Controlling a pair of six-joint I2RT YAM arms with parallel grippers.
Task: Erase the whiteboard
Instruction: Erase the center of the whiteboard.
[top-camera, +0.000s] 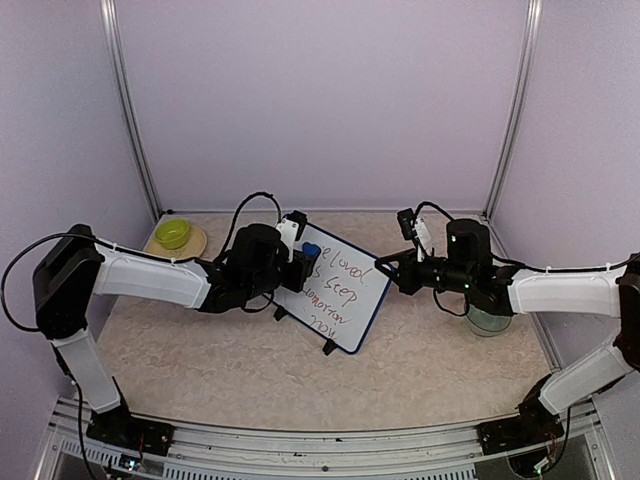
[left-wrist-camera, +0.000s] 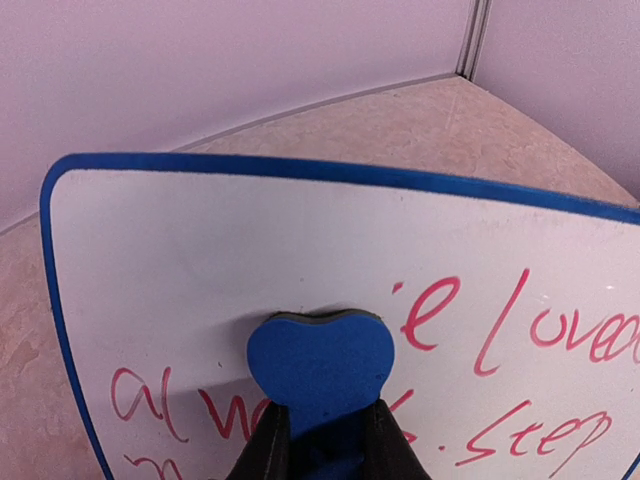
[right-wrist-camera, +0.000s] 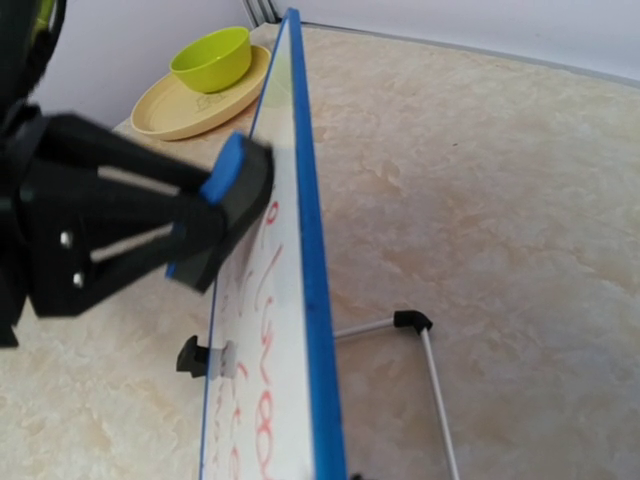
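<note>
Soft, even light, a lilac cast on everything.
Only faint shadows under the whiteboard (top-camera: 345, 290) from above, no glare on its face. My left wrist lens bows its blue frame into a curve; my fingers (left-wrist-camera: 268, 450) there sit dark and soft. On the right wrist view, my left gripper (right-wrist-camera: 197, 218) and the blue eraser (right-wrist-camera: 226, 170) smear out of focus.

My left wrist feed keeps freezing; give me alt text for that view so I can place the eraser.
The left gripper holds a blue heart-shaped eraser against the whiteboard, below a blank upper area. Red handwriting runs to its left and right; beige table and lilac wall show beyond the board's blue top edge.
</note>
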